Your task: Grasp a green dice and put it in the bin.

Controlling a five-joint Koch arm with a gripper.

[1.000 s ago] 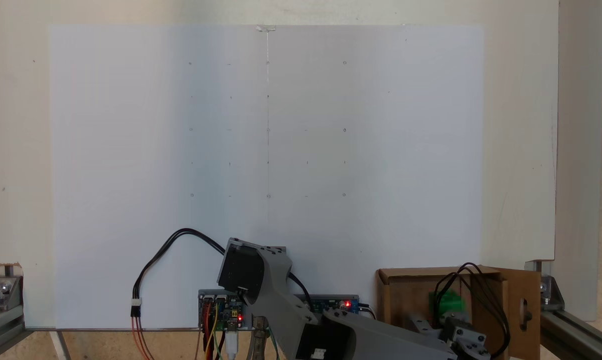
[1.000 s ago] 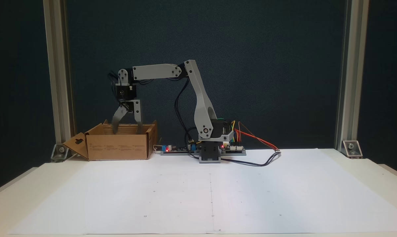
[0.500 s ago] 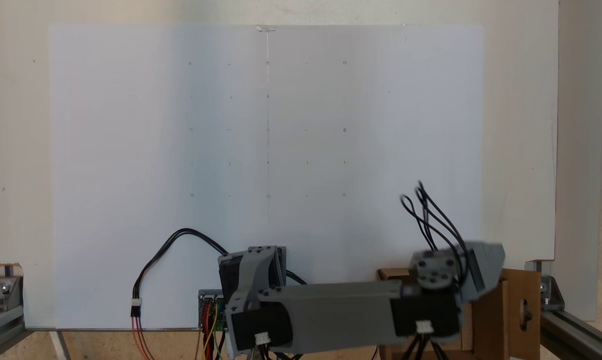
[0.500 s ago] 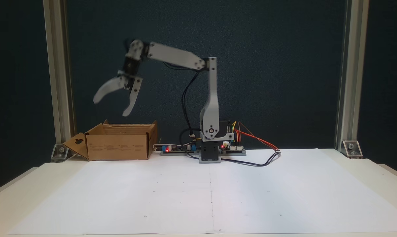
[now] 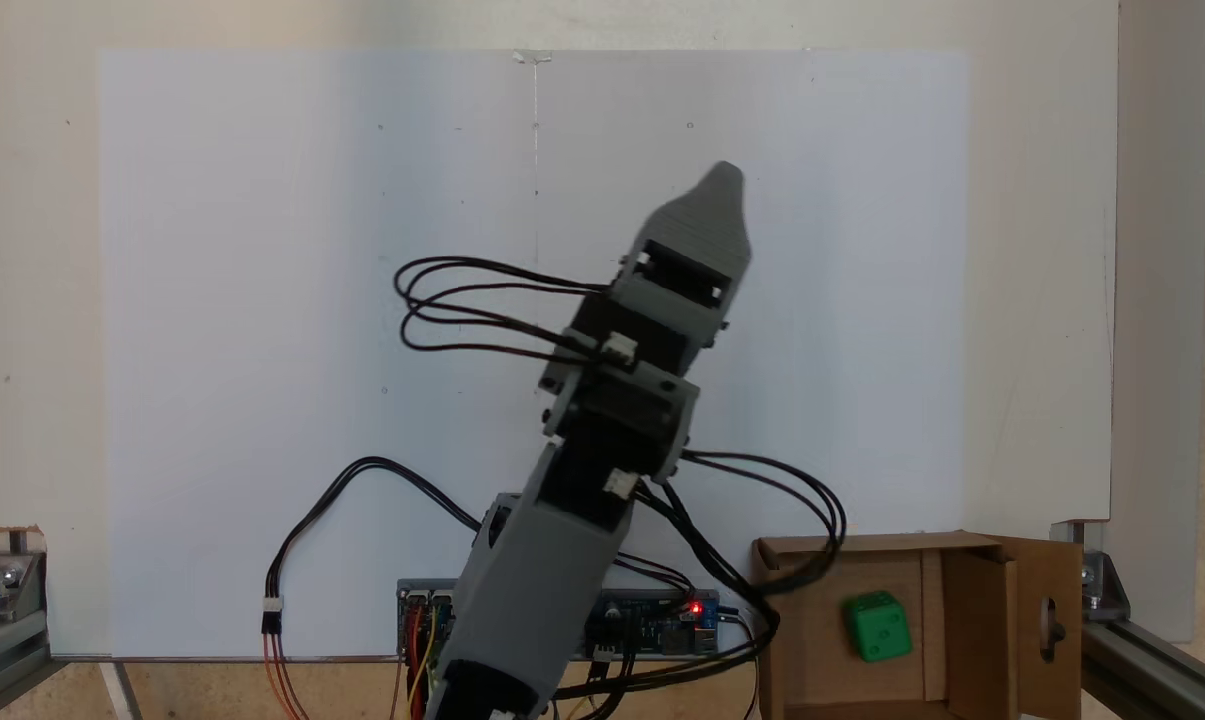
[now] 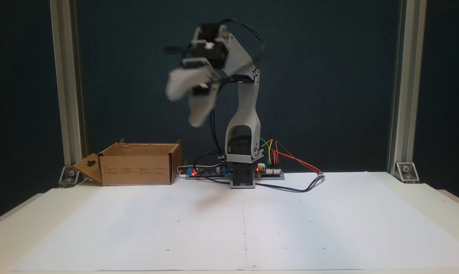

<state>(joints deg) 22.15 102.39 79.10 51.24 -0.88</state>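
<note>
Small bright green plastic dice (image 5: 877, 627) resting inside brown cardboard box bin (image 5: 972, 545); blurred grey gripper (image 6: 183, 102) raised, jaws spread, empty; nothing left but parking.

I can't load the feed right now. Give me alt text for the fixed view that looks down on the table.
The green dice lies inside the bin, an open cardboard box at the lower right. The grey arm reaches up the middle of the picture over the white paper, its gripper clear of the box and holding nothing visible. Black cables loop out beside the arm.

dark, perhaps fabric wall (image 6: 328, 76) behind a pale table (image 6: 423, 194) between aluminium posts (image 6: 400, 87)
</note>
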